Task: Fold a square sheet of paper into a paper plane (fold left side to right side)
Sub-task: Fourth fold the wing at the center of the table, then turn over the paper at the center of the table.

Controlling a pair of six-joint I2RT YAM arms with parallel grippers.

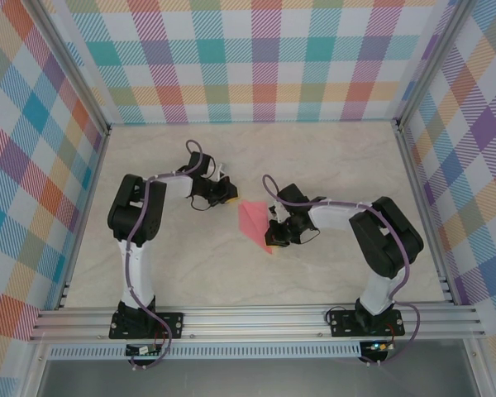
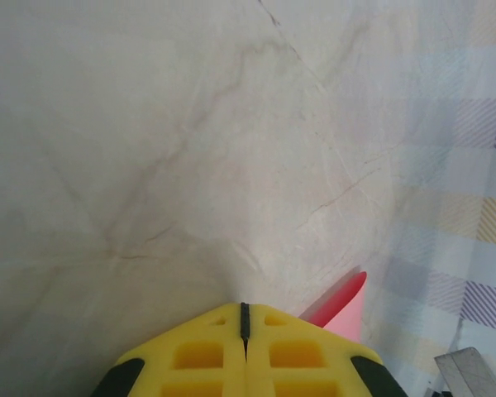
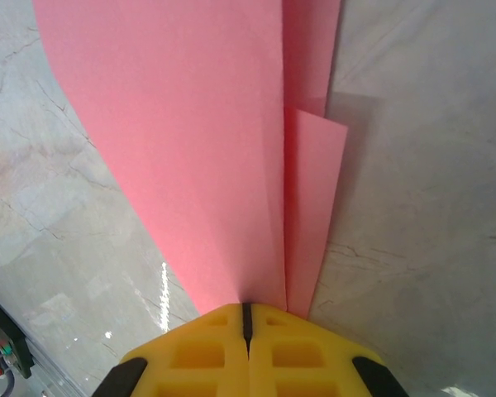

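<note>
The salmon-pink paper (image 1: 253, 222) lies mid-table, folded into a narrow pointed dart with a centre crease, the paper plane. In the right wrist view the paper (image 3: 198, 149) spreads away from my right gripper (image 3: 246, 308), its left flap curving up slightly. That gripper is shut, and its yellow tips sit over the paper's narrow end. In the top view the right gripper (image 1: 271, 240) is at the paper's near right edge. My left gripper (image 1: 228, 193) hangs just left of the paper, shut with nothing in it. Beside the left gripper (image 2: 245, 308), a pink corner of the paper (image 2: 347, 313) shows.
The marble-patterned table (image 1: 174, 273) is boxed in by checked walls (image 1: 256, 58) on three sides. An aluminium rail (image 1: 256, 318) runs along the near edge. A metal post (image 2: 467, 368) shows at the wall foot in the left wrist view.
</note>
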